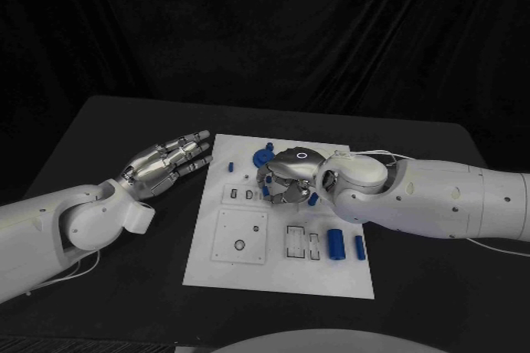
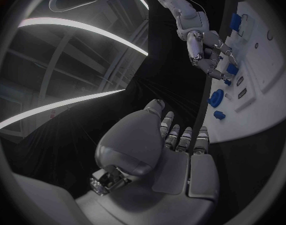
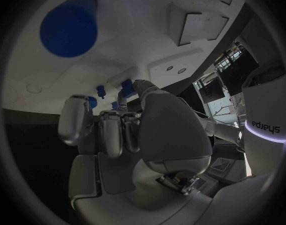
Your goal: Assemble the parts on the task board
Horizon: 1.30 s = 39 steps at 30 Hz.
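place: robotics lab, looking like a test cell | evidence: black curtain (image 1: 265,39) hanging behind black counter (image 1: 110,123); white task board (image 1: 282,272) lying centred; ceiling strip lights (image 2: 80,27) glowing overhead

Right hand (image 3: 121,135) over the white board (image 3: 149,45), fingers curled toward it. Fingertips (image 3: 138,85) reach in among small blue parts (image 3: 126,87); contact or grip can't be told. One large blue cylinder (image 3: 69,27) lies on the board, well apart from the fingers. Rectangular slots (image 3: 193,27) and two small holes (image 3: 175,70) show in the board beyond the hand.
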### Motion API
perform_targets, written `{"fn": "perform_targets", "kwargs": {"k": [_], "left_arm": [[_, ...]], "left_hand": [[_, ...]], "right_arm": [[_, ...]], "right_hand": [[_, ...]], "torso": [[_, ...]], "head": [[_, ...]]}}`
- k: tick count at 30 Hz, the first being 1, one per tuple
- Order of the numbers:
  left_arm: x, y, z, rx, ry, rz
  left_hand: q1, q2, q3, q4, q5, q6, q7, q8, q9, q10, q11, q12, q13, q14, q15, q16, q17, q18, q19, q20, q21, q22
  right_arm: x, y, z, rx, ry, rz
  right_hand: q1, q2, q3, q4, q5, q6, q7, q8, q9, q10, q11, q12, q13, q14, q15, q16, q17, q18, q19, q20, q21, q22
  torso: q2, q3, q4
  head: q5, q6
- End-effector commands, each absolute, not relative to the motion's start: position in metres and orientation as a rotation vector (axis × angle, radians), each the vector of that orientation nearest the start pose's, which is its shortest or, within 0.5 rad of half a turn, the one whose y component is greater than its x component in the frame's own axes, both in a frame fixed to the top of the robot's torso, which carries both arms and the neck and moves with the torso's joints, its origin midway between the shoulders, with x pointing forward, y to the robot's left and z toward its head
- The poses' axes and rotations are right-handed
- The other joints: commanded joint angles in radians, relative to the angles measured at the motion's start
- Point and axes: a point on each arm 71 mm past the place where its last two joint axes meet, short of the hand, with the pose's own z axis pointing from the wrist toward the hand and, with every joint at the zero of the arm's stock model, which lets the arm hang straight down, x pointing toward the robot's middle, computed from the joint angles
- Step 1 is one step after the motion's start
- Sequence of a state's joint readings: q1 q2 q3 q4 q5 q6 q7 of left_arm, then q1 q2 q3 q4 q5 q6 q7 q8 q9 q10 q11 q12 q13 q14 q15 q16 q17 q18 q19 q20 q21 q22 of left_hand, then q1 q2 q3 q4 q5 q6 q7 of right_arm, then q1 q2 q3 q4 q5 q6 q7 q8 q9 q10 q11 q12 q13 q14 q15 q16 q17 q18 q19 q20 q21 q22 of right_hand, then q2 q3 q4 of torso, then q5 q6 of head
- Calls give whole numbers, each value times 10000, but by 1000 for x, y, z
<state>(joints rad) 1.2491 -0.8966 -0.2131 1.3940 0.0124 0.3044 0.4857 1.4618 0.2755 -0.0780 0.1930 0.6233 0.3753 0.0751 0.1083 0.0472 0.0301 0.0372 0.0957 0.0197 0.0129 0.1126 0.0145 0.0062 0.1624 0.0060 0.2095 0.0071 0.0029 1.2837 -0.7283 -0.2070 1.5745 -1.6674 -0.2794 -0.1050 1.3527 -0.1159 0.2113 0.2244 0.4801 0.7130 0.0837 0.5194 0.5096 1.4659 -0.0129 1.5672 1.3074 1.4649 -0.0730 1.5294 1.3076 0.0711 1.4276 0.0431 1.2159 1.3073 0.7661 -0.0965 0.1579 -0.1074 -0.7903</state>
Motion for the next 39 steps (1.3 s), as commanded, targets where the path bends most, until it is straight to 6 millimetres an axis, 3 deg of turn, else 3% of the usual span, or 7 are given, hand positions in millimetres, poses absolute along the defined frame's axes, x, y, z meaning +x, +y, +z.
{"fn": "perform_targets", "kwargs": {"k": [1, 5, 24, 28, 31, 33, 39], "left_arm": [[477, 249, -210, -9906, 16459, -19719], [478, 249, -210, -9903, 16458, -19725], [478, 249, -210, -9904, 16465, -19711], [478, 250, -210, -9908, 16445, -19708], [478, 251, -210, -9921, 16391, -19679], [477, 252, -210, -9934, 16312, -19632], [474, 260, -206, -9973, 15729, -19338]], "left_hand": [[-10, -27, 51, 23, 54, -40, -18, 48, 4, -19, 64, -23, 2, -29, -5, -43, -10, 99, -9, 36, -31, 3], [-10, -27, 51, 23, 54, -40, -18, 48, 4, -19, 64, -23, 2, -29, -5, -43, -10, 99, -9, 36, -31, 3], [-18, -28, 70, 15, 55, -56, -16, 45, 1, -22, 67, -29, 0, -32, -4, -46, -12, 99, -12, 36, -34, 1], [-18, -28, 70, 15, 55, -56, -16, 45, 1, -22, 67, -29, 0, -32, -4, -46, -12, 99, -12, 36, -34, 1], [-27, -31, 88, 5, 54, -63, -14, 45, 1, -27, 69, -36, -1, -36, -5, -49, -13, 99, -12, 36, -34, 1], [-27, -32, 89, 4, 54, -60, -13, 46, 1, -26, 69, -34, -1, -36, -5, -50, -14, 98, -13, 36, -35, 0], [-28, -204, 157, -142, 49, -283, -41, -13, -25, -3, 107, 15, 10, -15, 29, -28, -3, 111, 20, 82, -11, 19]], "right_arm": [[456, -126, -203, -5668, 16687, 6352], [456, -126, -204, -5681, 16717, 6341], [456, -127, -205, -5735, 16804, 6319], [456, -128, -204, -5664, 16617, 6408], [454, -130, -199, -5510, 16147, 6664], [452, -131, -193, -5419, 15690, 6917], [447, -140, -151, -5246, 13428, 7718]], "right_hand": [[-12, -4, 9, -81, -100, -86, 19, -145, -88, 1049, 71, 36, 2634, 910, 72, -52, 2236, 49, -77, 20, -63, 1604], [-69, -17, 4, -122, -255, -168, 42, -407, -249, 1049, 94, 36, 2634, 903, 89, -72, 2219, 56, -86, 38, -120, 1596], [-407, -27, -559, -381, -2417, -1059, 44, -2426, -1523, 1049, 117, 36, 2634, 864, 122, -171, 2122, 87, -96, 77, -401, 1574], [-623, -133, -893, -102, -3216, -1191, 22, -2770, -1859, 1049, 99, 36, 2634, 851, 107, -210, 2085, 94, -99, 66, -480, 1565], [-690, -212, -994, 83, -3376, -1172, 30, -2831, -1948, 1049, 98, 36, 2634, 861, 105, -183, 2107, 89, -79, 61, -463, 1574], [-757, -450, -1164, 609, -3738, -1124, 27, -2913, -2095, 1049, 94, 36, 2634, 922, 91, -24, 2242, 40, 55, 45, -211, 1645], [-1296, -689, -1408, 724, -4225, -1047, -6, -2963, -2233, 1049, 63, 36, 2634, 973, 64, 123, 2370, -15, 191, 22, 78, 1722]], "torso": [[-1, -2, -2], [1, -3, 2], [1, -3, -1], [1, -3, -1], [1, -3, -1], [1, -3, -1], [0, 0, 0]], "head": [[-2, -13], [-1, -29], [-9, -62], [-9, -62], [46, -53], [56, -52], [115, 63]]}}
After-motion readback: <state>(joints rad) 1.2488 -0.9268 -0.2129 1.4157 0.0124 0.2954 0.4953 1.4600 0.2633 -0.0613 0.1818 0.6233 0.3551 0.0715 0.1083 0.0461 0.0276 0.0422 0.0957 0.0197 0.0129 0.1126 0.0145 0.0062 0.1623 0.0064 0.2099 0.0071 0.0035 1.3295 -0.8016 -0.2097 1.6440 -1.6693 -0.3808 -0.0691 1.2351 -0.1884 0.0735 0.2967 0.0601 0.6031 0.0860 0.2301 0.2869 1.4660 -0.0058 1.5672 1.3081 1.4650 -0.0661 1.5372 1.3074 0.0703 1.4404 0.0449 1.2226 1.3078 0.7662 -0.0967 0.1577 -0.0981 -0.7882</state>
